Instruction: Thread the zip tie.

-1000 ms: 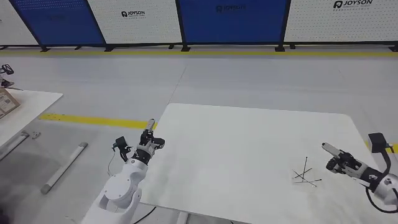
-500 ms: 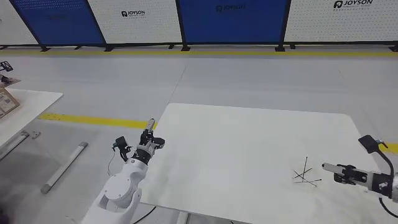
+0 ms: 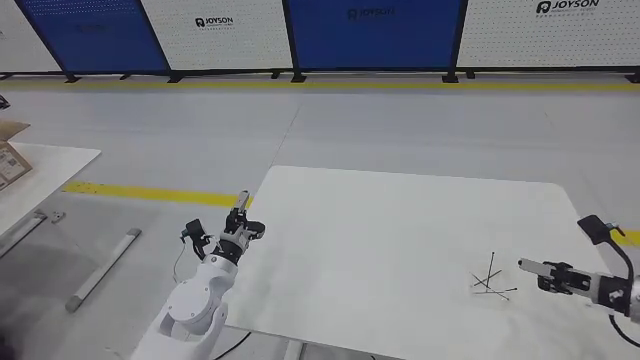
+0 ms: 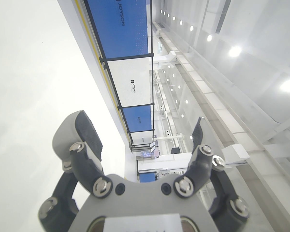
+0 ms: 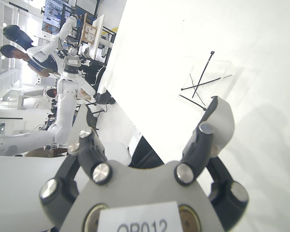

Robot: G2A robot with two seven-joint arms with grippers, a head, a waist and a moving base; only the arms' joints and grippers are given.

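At the white table's [image 3: 400, 240] left edge, the left gripper [image 3: 240, 205] is held spread and empty. Blue and white pegboard panels [image 3: 375, 10] are ranged behind. Crossed zip ties [image 3: 490, 280] are laid near the right edge, beside the spread, empty right gripper [image 3: 525, 263]. In the right wrist view, a clear sheet [image 5: 227, 68] is seen beneath them.

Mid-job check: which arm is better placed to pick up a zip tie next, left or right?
Right, most likely. The right pincer hangs open just beside the zip ties, which lie near that side of the table. The left pincer sits open at the opposite edge.
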